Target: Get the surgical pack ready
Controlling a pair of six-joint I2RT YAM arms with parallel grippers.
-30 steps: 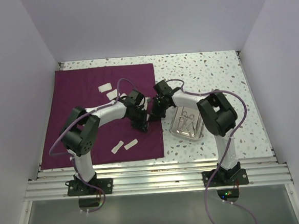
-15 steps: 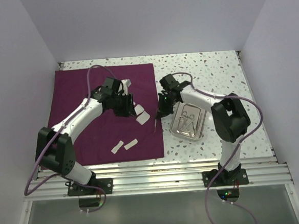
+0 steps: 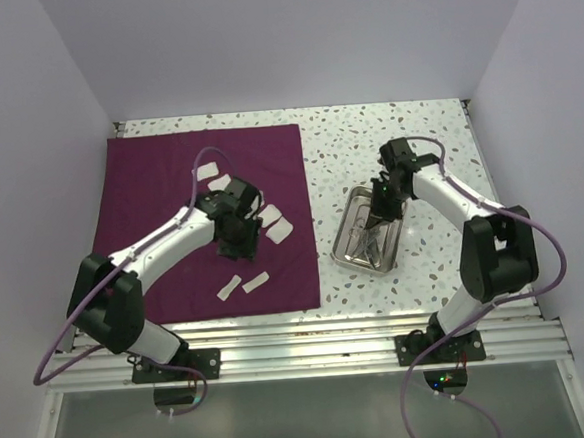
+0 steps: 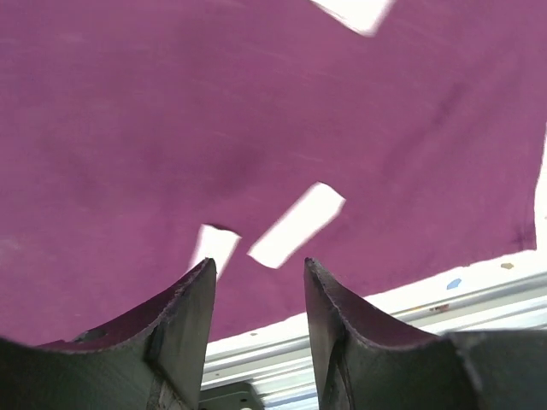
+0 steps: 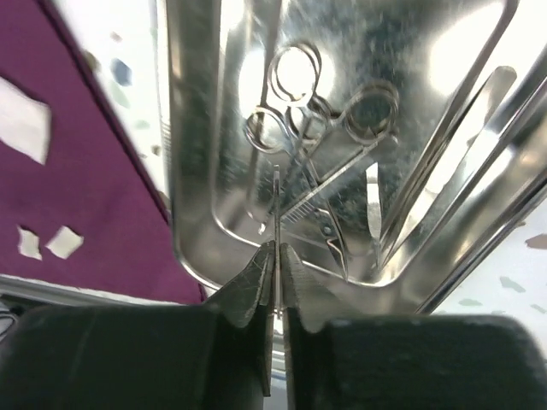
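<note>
**SETTING THE INSTRUMENT INTO THE TRAY**

Current state: the right gripper [image 5: 275, 248] is poised over the steel tray [image 5: 184, 128], which sits on the speckled table [image 3: 416, 130] just beside the right edge of the maroon cloth [image 3: 161, 208]; its fingers are all but closed, pinching a thin metal instrument [image 5: 276, 201] that hangs point-down over the tray floor; what kind of instrument it is cannot be told. The scissors [image 5: 325, 162] already lie in the tray, directly under the hanging tip.

The left gripper [image 4: 256, 269] hovers above the cloth with its fingers well apart and nothing between them; two gauze pads [image 4: 297, 224] lie on the cloth just ahead of it, and more are scattered farther up the cloth.

Recommended procedure, as judged from this position:

1. Lower the right gripper until the tip is close to the tray floor; a release from height is likely to bounce the instrument out over the shallow wall.
2. Shift toward bare floor first; landing on the scissors may tangle the handles.
3. Open the fingers only slightly; withdraw straight up.
4. Centre the left fingers across one pad's short side; press lightly, since the cloth may bunch and lift with the pad.
</note>
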